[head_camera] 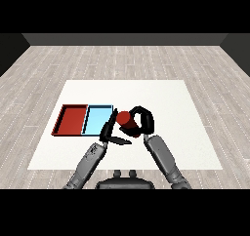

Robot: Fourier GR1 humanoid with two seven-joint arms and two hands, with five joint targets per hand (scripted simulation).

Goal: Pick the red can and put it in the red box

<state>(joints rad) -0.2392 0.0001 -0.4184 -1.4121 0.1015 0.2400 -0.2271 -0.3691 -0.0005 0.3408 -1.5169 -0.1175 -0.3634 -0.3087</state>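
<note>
Two grey forearms came in from the near edge of the white surface [195, 132], one from each lower corner of the head view. Left hand [108, 134] sat nearest, just past the near edge and a bit left of centre, fingers straight and relaxed, holding nothing, one finger pointing right toward the can. Right hand [141, 120] was just beyond and to the right of it, fingers and thumb curled round the red can [125, 120]. Can leaned to the left inside that grip, its round red top showing, near the middle of the surface. Whether the can touched the surface or was lifted off it, could not tell. Light blue tray [99, 119] lay just left of the can, its right rim close to the left hand. Red tray [72, 119] lay side by side with the blue one, further toward the left edge. Can was outside both trays.
</note>
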